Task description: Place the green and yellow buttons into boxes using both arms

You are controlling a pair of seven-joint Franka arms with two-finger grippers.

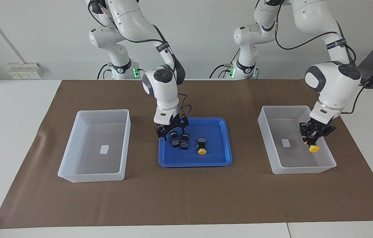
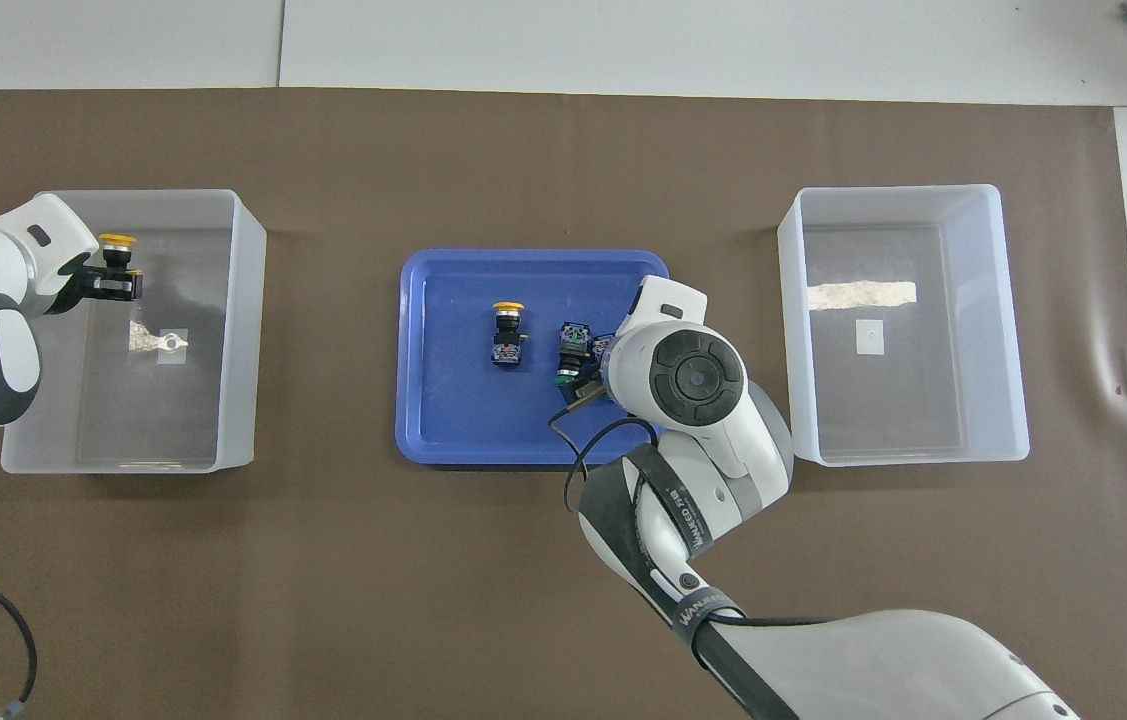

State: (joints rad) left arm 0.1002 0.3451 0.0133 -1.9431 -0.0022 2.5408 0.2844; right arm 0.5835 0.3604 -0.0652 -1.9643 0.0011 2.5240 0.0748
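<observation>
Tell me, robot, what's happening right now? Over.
Left pincer shut on yellow button inside box. Right pincer open over green buttons in blue tray. Nothing blocking.

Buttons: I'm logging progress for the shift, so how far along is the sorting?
No button lies loose in either box yet. In hand: the left claw is shut on one yellow button, low inside the box at the left arm's end. The right claw, open, is down at the two green buttons in the blue tray. Left: both greens, the tray's yellow button, and the still-bare other box.
</observation>
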